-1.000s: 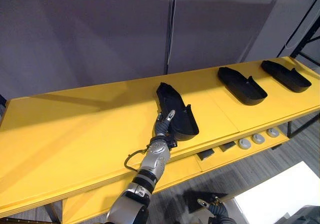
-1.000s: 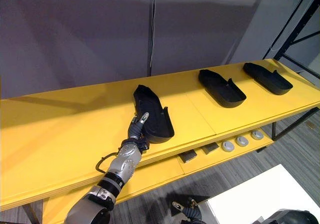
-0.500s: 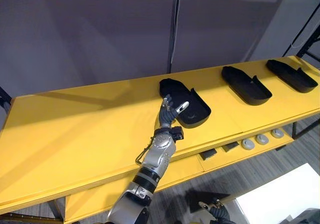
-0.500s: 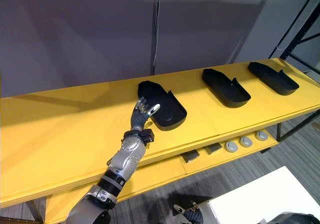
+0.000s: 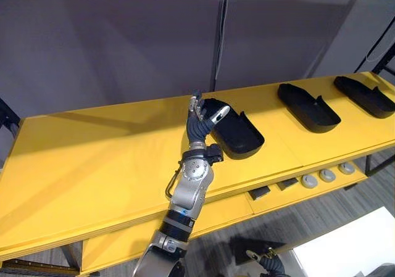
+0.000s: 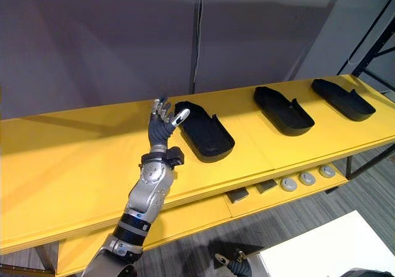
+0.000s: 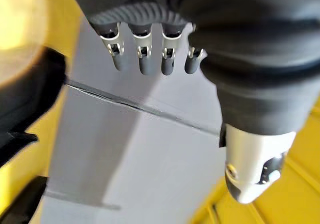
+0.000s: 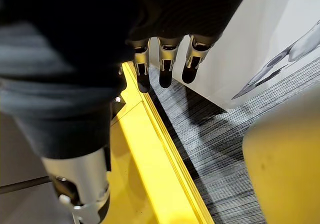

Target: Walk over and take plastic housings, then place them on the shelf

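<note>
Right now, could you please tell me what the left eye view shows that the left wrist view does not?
Left eye view: all three black housings on the yellow shelf, round grey parts on the lower board, and the right robot hand down low. Left wrist view: a close look along the left robot hand, fingers straight, holding nothing. Both: that hand, the yellow shelf and the grey wall.

Three housings [image 5: 234, 132] [image 5: 307, 107] [image 5: 364, 96], three grey discs [image 5: 309, 181] [image 5: 327, 175] [image 5: 347, 168], two dark blocks [image 5: 259, 192] [image 5: 287, 183]

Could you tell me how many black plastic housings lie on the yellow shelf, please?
3 black plastic housings on the yellow shelf: one beside the left hand, one further right, one at the right end; others may lie off-frame.
</note>
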Controlling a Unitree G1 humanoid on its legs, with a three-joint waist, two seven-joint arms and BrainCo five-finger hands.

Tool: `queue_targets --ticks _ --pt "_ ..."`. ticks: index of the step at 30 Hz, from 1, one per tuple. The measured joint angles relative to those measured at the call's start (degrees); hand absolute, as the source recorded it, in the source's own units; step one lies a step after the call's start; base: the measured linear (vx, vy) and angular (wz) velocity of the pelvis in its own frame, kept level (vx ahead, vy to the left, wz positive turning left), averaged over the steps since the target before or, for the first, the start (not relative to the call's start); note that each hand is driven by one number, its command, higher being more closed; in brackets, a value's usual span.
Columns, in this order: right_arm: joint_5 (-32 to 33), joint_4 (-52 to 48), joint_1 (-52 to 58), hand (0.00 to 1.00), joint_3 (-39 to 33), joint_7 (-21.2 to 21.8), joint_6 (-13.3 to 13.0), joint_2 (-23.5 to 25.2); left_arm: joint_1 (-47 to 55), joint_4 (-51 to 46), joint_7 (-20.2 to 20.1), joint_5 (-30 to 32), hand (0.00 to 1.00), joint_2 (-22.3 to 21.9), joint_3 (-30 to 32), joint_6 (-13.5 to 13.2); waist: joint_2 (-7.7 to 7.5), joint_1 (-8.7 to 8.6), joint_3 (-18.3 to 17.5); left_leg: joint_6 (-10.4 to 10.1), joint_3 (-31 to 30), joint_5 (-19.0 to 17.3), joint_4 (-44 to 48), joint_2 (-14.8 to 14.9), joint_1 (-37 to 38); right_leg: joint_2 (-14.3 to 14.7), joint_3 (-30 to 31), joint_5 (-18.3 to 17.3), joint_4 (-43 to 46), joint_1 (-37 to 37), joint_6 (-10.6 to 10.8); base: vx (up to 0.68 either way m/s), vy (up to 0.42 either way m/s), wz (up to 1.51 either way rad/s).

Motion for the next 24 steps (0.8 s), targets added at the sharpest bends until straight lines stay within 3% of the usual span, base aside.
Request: queue_targets --ticks 1,6,10,12,15,24 --pt "0.0 -0.1 0.4 0.0 0.0 0.1 -0.3 -0.1 0.1 -1.3 -1.1 1.1 1.0 0.3 -1.4 -0.1 0.03 0.3 0.0 0.0 -0.1 0.0 0.0 0.0 -0.1 0.0 0.0 0.0 0.0 0.0 0.0 0.0 0.0 0.0" --pt "0.0 -0.7 1.1 0.0 0.0 0.9 -0.7 -0.1 0.8 -3.6 -6.3 5.4 1.0 1.6 -8.7 -1.1 0.04 0.84 -0.5 0.0 -0.2 0.0 0.1 0.0 -0.5 0.0 -0.1 0.0 -0.1 -0.3 0.0 -0.01 0.001 0.0" --pt "0.0 -0.7 1.2 0.0 0.1 1.7 -0.7 -0.3 2.4 -3.5 -13.5 5.3 1.0 4.1 -18.8 -2.0 0.23 0.71 -0.9 0.0 -0.1 0.0 0.0 0.0 -0.6 0.0 0.1 0.0 -0.1 -0.6 0.0 -0.01 0.002 -0.01" --pt "0.0 -0.5 1.0 0.0 1.4 2.2 -0.8 -1.2 2.6 -2.5 -17.7 5.3 1.0 5.3 -23.8 -2.8 0.48 0.26 -1.1 0.0 0.0 0.0 0.0 0.0 -0.6 0.1 0.2 0.0 -0.1 -0.7 0.0 -0.02 0.007 -0.04" --pt "0.0 0.7 0.3 0.0 2.1 2.7 -1.1 -2.2 2.8 1.0 -21.0 5.5 1.0 6.0 -26.2 -3.6 1.05 -0.39 -1.8 0.0 0.3 0.0 -0.2 0.0 -0.5 0.2 0.5 0.2 -0.4 -0.7 -0.1 -0.02 0.005 -0.05" --pt "-0.1 4.0 -2.5 0.0 2.2 3.0 -1.1 -3.0 3.0 14.3 -22.4 10.1 1.0 8.0 -26.3 -3.1 2.19 -2.04 -2.0 0.3 1.3 0.3 -0.9 0.4 -0.5 0.8 1.5 2.3 -3.7 0.1 -0.3 -0.02 0.006 -0.07"
